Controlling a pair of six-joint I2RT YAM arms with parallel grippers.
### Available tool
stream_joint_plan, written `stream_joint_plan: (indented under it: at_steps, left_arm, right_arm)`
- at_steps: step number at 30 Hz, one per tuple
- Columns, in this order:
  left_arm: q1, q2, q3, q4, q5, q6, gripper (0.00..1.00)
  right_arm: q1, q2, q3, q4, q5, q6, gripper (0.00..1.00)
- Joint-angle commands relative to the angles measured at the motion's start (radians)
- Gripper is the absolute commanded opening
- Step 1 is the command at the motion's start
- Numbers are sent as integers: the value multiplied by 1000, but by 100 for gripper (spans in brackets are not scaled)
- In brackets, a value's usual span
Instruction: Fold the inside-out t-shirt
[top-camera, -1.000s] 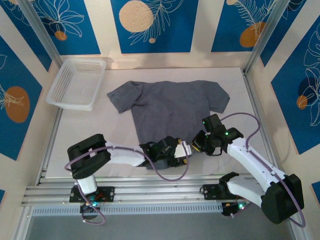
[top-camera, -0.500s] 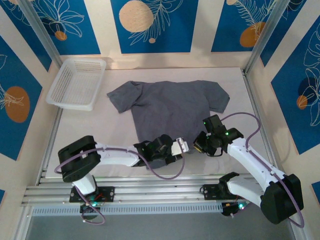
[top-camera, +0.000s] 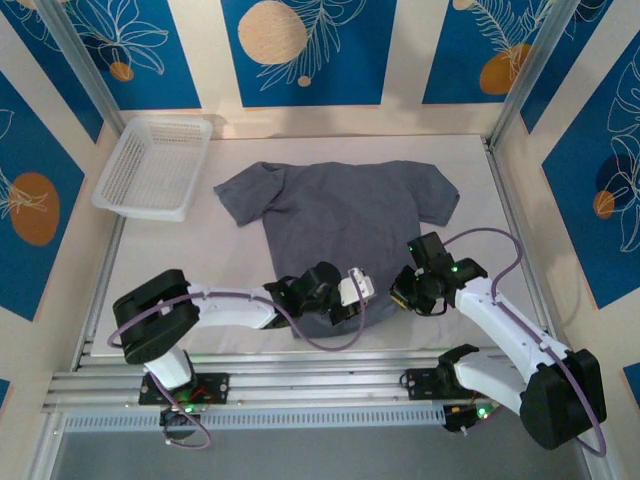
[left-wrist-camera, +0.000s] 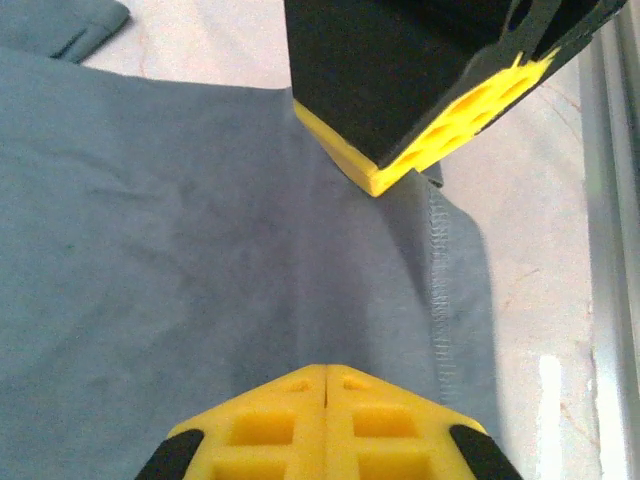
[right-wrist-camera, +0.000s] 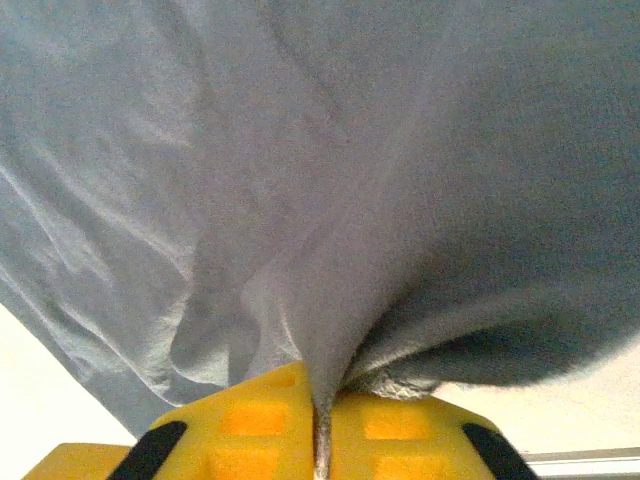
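Left jaws, wide apart a second ago, are now pressed together at the near hem of the plain slate-grey short-sleeved cloth t-shirt (top-camera: 345, 210). The stitched edge runs just to their right. The wrist view is tight: no cloth seems pinched between them, but I can't be sure. Right jaws, just beside the left pair, are clamped on a gathered fold of the hem, and the cloth drapes up and away from them. The rest of the t-shirt lies spread on the white bench (top-camera: 200, 270) beyond both jaws. Judgement: only the right hold looks taken, so the hem is not yet ready to lift for the first fold.
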Motion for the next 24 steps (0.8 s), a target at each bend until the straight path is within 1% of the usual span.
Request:
stream_joint_plan:
  at_steps: [1,3,4,5,7,8,9,11,13,16,19,20,21,23,24]
  left_arm:
    - [4,15,9,11,39,-7,0]
    - [5,16,10,7,52,-8,0]
    - [6,15,12,0,71,-7,8]
    - [6,16,16,-8,97,-11,24]
    - [3,17,22,-17,145,-27,63]
    - [0,21,25,-12,161,-36,74]
    - [-6,27,25,-4,165,-42,80]
    - [-28,52,34,-4,142,-29,87]
    - [-48,79,52,-29,113,10,90]
    - [-68,112,74,-64,53,61,92]
    - [-67,114,67,-57,-24,81,88]
    - [-67,113,65,-60,-49,94,85]
    - [-67,113,68,-68,-75,103,78]
    - [-64,107,66,-76,-102,109,58]
    - [-59,100,61,-75,-100,108,50]
  right_arm:
    - [-8,-20,-5,-16,-2,-19,15]
    - [-13,-24,-8,-9,-8,-29,15]
    - [-18,-23,-9,-5,-16,-35,14]
    - [-20,-21,-8,-1,-25,-40,11]
    - [-23,-20,-4,0,-33,-39,6]
    - [-24,-19,-2,1,-34,-37,6]
    - [-24,-20,-1,3,-34,-35,6]
    - [-26,-20,2,5,-30,-36,6]
    - [-27,-20,6,2,-28,-37,6]
    - [-29,-21,5,-4,-30,-37,7]
    - [-30,-23,6,-8,-31,-37,7]
    - [-32,-23,8,-8,-30,-37,7]
    - [-32,-23,9,-8,-29,-37,7]
    - [-32,-23,10,-9,-29,-37,7]
    - [-33,-23,10,-10,-29,-37,7]
